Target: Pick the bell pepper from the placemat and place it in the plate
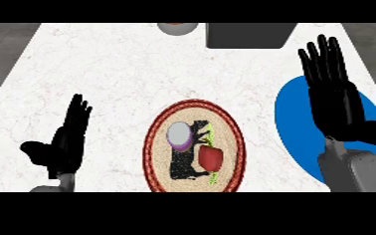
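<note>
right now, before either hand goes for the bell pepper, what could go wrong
1. The purple cup sits close beside the bell pepper on the placemat; fingers reaching in may knock it.
2. The right hand is open above the blue plate, hiding much of it, so the pepper could land near the rim.
3. The left hand rests open at the left, and a sweep from it could shift the placemat.

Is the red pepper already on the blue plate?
No. The bell pepper lies on the placemat; the blue plate is apart, under the right hand.
</note>
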You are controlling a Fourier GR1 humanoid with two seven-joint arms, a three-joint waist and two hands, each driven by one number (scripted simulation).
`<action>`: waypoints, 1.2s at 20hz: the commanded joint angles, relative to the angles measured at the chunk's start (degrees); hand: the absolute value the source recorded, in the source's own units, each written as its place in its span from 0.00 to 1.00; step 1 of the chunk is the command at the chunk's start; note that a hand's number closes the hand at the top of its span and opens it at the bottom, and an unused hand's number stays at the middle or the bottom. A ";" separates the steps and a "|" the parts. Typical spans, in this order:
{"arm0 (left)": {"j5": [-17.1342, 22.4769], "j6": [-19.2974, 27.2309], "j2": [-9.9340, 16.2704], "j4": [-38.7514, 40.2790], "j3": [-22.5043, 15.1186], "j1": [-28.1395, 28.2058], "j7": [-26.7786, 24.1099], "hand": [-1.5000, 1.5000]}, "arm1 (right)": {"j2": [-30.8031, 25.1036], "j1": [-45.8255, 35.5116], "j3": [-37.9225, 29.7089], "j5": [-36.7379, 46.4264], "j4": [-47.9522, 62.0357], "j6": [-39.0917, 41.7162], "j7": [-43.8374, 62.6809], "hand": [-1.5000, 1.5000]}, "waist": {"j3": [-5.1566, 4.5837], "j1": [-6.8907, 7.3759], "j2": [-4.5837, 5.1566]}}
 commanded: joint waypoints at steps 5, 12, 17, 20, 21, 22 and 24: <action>-1.28 -1.81 3.00 2.41 -3.81 1.13 12.23 0.50 | -5.82 0.80 0.48 13.84 -11.07 -11.02 4.12 1.00 | -1.18 -3.10 -0.75; 0.34 -5.58 1.65 1.69 -6.44 1.34 14.70 0.50 | 1.49 15.30 2.14 34.45 -11.15 -34.44 -0.79 0.00 | -1.09 -3.23 -0.52; -2.94 -2.35 -2.06 -0.79 -8.72 -1.63 19.18 0.50 | 3.15 28.16 5.71 34.99 -16.48 -31.18 -10.65 0.00 | -1.00 -1.61 -0.22; -1.89 -6.44 -0.69 1.85 -5.98 -1.34 16.39 0.50 | 1.28 32.99 9.93 42.78 -24.17 -32.21 -3.12 0.00 | -1.06 -1.50 -0.21; -1.29 -5.18 0.69 -4.10 -7.12 0.99 20.42 0.50 | -1.38 32.11 11.24 47.13 -25.09 -31.73 3.05 0.00 | -1.10 -1.16 -0.32; -0.98 -5.69 -0.09 0.02 -5.93 -1.65 18.30 0.50 | -3.05 35.47 12.56 49.13 -23.54 -30.42 3.41 0.00 | -1.18 -1.78 -0.21; -2.34 -4.63 -0.45 -0.12 -7.00 0.19 17.53 0.50 | -6.85 37.80 14.32 53.05 -25.18 -26.70 8.51 0.00 | -1.27 -1.61 -0.17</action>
